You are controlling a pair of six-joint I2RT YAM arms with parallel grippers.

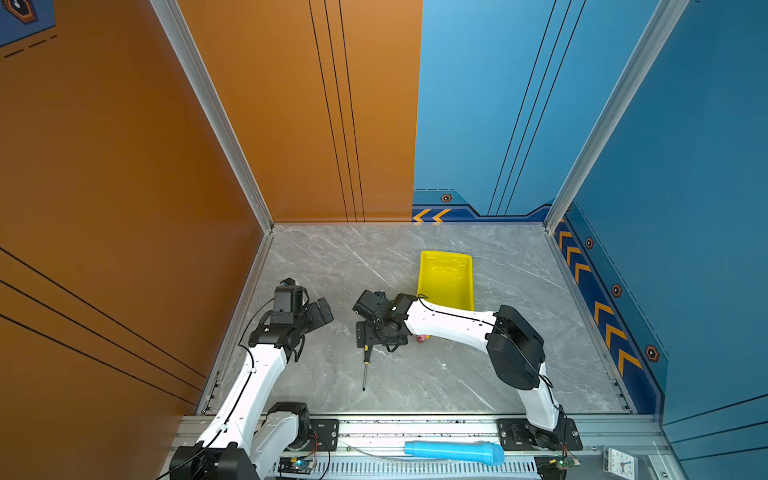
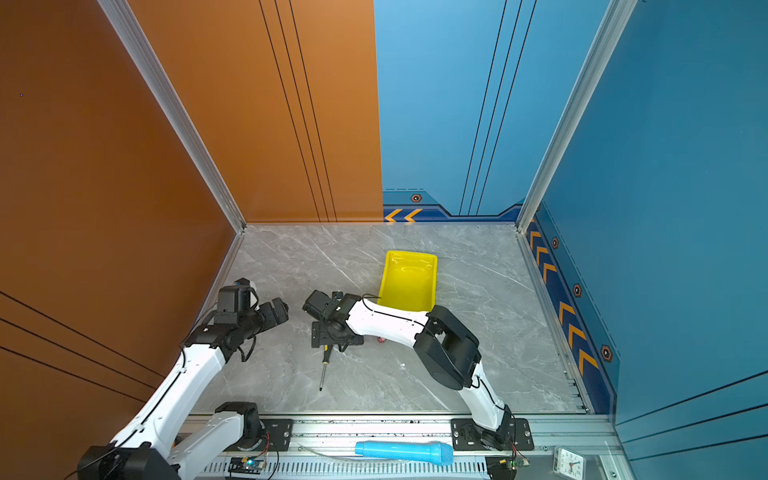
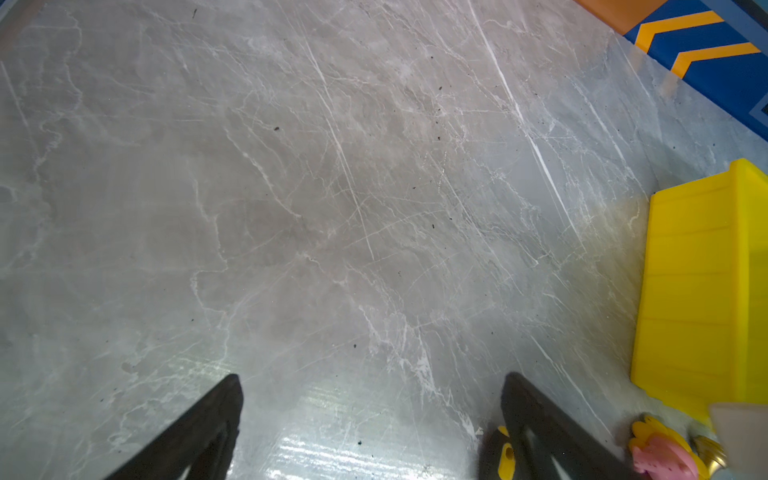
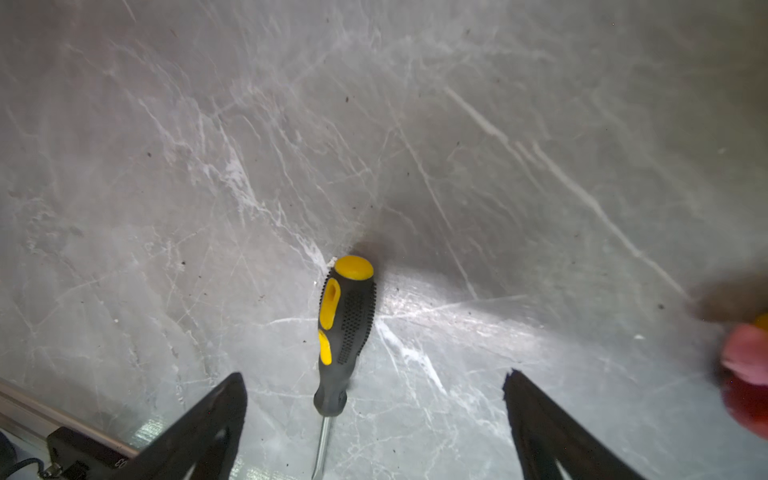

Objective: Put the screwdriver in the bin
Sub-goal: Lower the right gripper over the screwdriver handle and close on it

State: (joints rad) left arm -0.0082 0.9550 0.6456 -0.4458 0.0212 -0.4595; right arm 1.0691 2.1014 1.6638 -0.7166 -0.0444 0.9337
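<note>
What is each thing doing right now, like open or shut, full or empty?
Screwdriver: lying flat, not held.
Bin: upright, looks empty.
Right gripper: open, above the screwdriver's handle.
Left gripper: open, holding nothing.
Blue cylinder: lying on its side.

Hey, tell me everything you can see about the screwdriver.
The screwdriver has a black, dotted-grip handle with yellow inlays and a yellow end cap, rubbery-looking, and a thin bright metal shaft. It lies flat on the grey marbled table, outside the bin, handle toward the back wall. The open right tool straddles the handle without touching it.
</note>
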